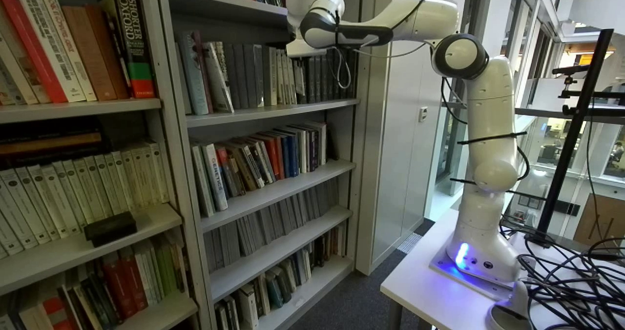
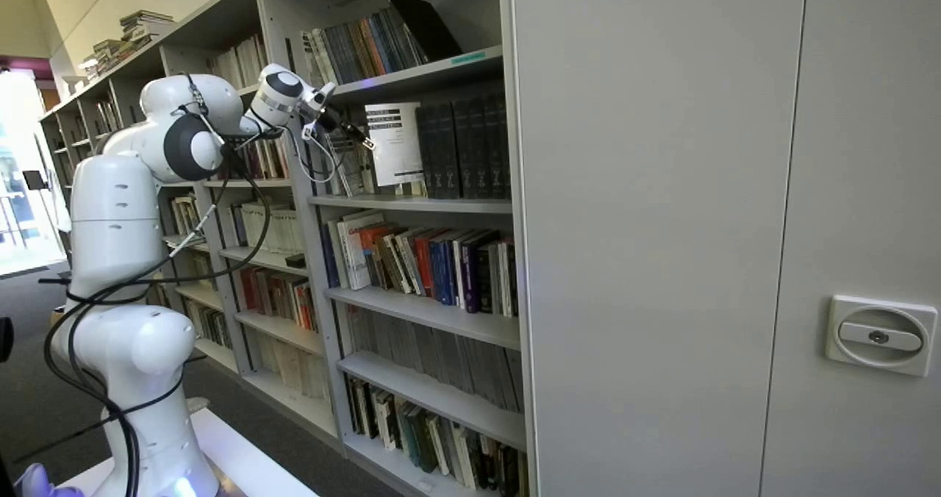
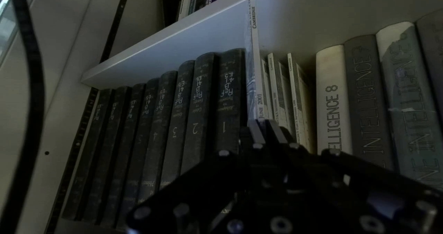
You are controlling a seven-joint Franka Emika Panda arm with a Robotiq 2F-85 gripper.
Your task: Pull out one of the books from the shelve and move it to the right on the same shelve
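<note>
the tool point(image 2: 368, 143) is clasping a thin white book point(image 2: 398, 144), nearly upright; dark volumes point(image 2: 463, 148) are standing just to its right

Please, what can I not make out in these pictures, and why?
Part of the thin book: wrist view, hidden behind the pincer, so the grip is unclear.
Its printed white face: in an exterior view, too small to read.
Grey book: wrist view, cut off by the right edge.
</note>
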